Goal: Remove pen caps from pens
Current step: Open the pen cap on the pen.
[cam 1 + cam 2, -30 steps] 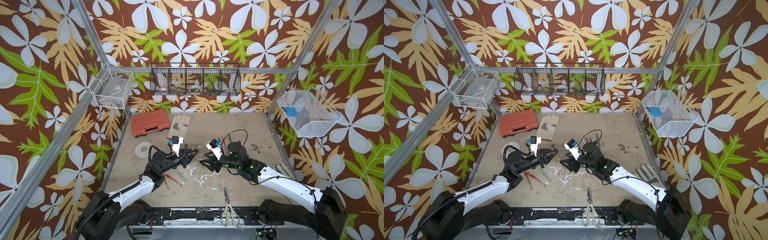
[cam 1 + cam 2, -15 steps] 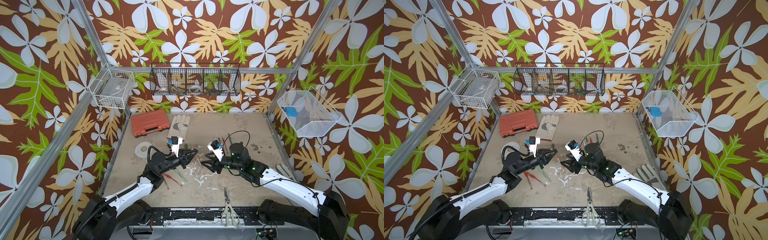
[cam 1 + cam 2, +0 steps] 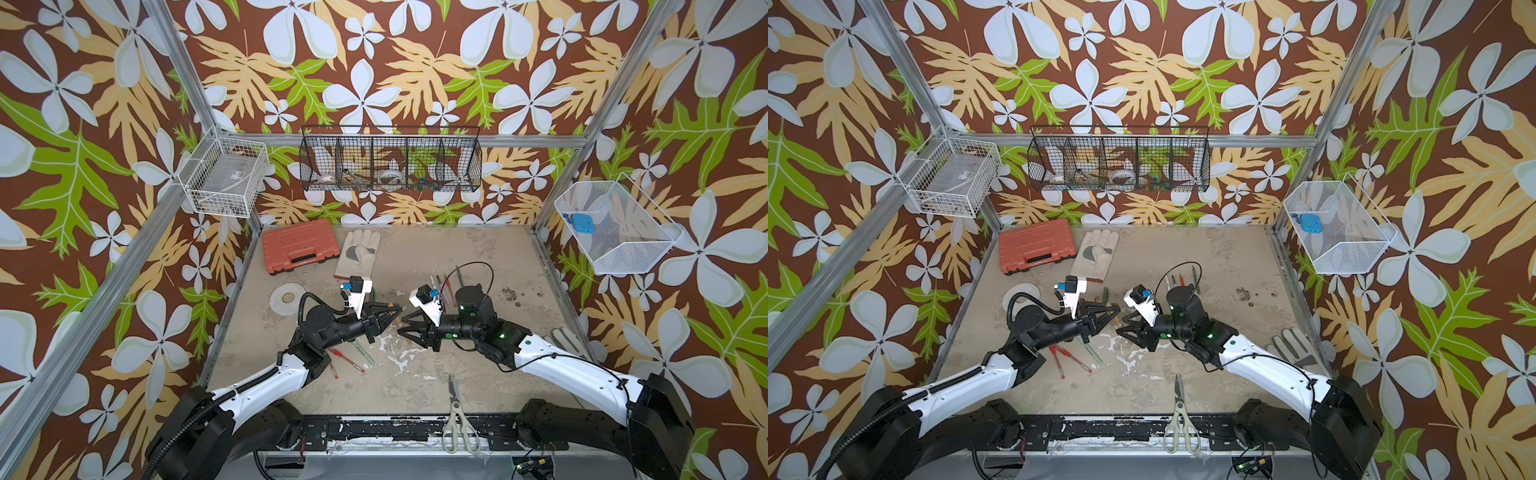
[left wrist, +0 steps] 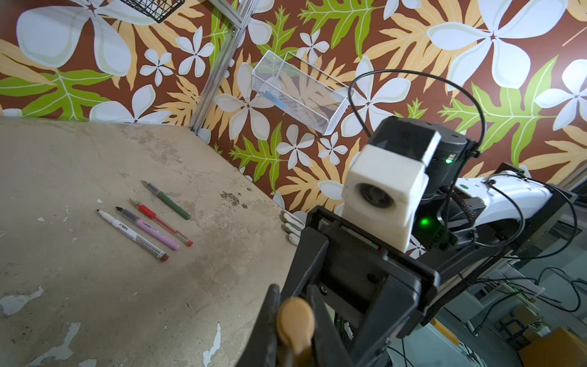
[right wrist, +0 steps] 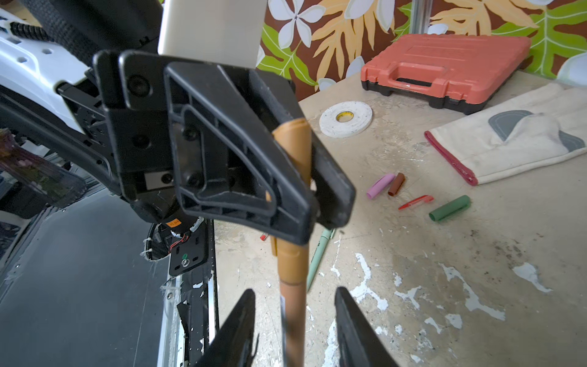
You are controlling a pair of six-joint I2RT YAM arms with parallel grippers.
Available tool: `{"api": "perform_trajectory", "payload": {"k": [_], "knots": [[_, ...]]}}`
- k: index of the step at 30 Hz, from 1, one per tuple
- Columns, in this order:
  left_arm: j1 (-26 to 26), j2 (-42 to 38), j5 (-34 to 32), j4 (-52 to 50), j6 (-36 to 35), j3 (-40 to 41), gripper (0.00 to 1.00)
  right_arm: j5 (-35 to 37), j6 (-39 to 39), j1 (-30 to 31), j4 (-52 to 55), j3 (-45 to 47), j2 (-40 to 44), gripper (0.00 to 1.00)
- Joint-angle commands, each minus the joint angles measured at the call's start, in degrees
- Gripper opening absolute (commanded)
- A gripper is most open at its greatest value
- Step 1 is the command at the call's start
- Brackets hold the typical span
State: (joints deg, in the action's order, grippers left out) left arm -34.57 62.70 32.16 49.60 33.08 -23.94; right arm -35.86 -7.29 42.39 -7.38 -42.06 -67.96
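My left gripper (image 4: 294,300) is shut on the gold cap (image 5: 292,152) of a gold-brown pen (image 5: 292,317) and holds it above the table's middle. The pen's body runs between the fingers of my right gripper (image 5: 295,292), which is open with a gap on each side. In both top views the grippers meet tip to tip (image 3: 400,320) (image 3: 1118,319). Loose pink (image 5: 379,186), brown (image 5: 396,184), red (image 5: 416,201) and dark green (image 5: 449,208) caps lie on the table. Several uncapped pens (image 4: 152,228) lie in a row behind the right arm. Red and pale green pens (image 3: 351,357) lie by the left arm.
An orange case (image 3: 299,245), a work glove (image 3: 357,253) and a tape roll (image 3: 286,297) lie at the back left. Scissors (image 3: 457,415) rest at the front edge. A second glove (image 3: 569,338) lies at the right. Wire baskets (image 3: 390,164) hang on the walls.
My right gripper has edged toward the left one and its jaws have narrowed around the pen body. The left gripper has kept its hold.
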Motion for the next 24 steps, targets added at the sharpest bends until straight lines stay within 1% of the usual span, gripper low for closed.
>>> {"api": "perform_trajectory", "payload": {"k": [1, 5, 7, 13, 15, 17, 18, 19, 23, 24], "knots": [[-0.1, -0.4, 0.8, 3.0, -0.4, 0.2, 0.00, -3.0, -0.1, 0.1, -2.2, -0.1, -0.7, 0.36], [-0.1, 0.1, 1.1, 3.3, -0.1, 0.1, 0.00, -4.1, -0.1, 0.2, -2.6, -0.3, -1.2, 0.31], [-0.1, 0.4, 1.3, 3.3, 0.0, -0.1, 0.00, -4.2, -0.3, 0.2, -3.4, -0.2, -1.4, 0.23], [-0.6, 0.9, 1.6, 4.0, 0.5, -0.2, 0.00, -6.1, -1.8, 0.2, -5.8, 0.1, -2.4, 0.20], [-0.6, 0.7, 1.5, 4.2, 0.4, 0.0, 0.00, -6.8, -1.6, 0.2, -5.3, -0.4, -3.1, 0.17], [-0.6, 0.5, 1.3, 3.9, 0.4, 0.0, 0.00, -6.8, -1.6, 0.2, -5.5, -0.3, -3.2, 0.09], [-0.6, 0.5, 1.0, 3.9, 0.3, 0.1, 0.00, -6.5, -1.6, 0.2, -5.8, -0.1, -3.0, 0.03], [-0.6, 0.5, 0.6, 3.9, 0.4, 0.2, 0.00, -5.6, -1.6, 0.3, -5.8, 0.1, -2.8, 0.00], [-0.6, 0.5, -3.7, 0.5, 0.8, -0.5, 0.00, 1.5, -1.5, 1.3, -6.5, 1.1, -2.3, 0.00], [-0.6, 0.5, -5.4, -1.0, 0.8, -0.8, 0.00, 5.3, -1.3, 2.1, -6.5, 1.3, -2.4, 0.00]]}}
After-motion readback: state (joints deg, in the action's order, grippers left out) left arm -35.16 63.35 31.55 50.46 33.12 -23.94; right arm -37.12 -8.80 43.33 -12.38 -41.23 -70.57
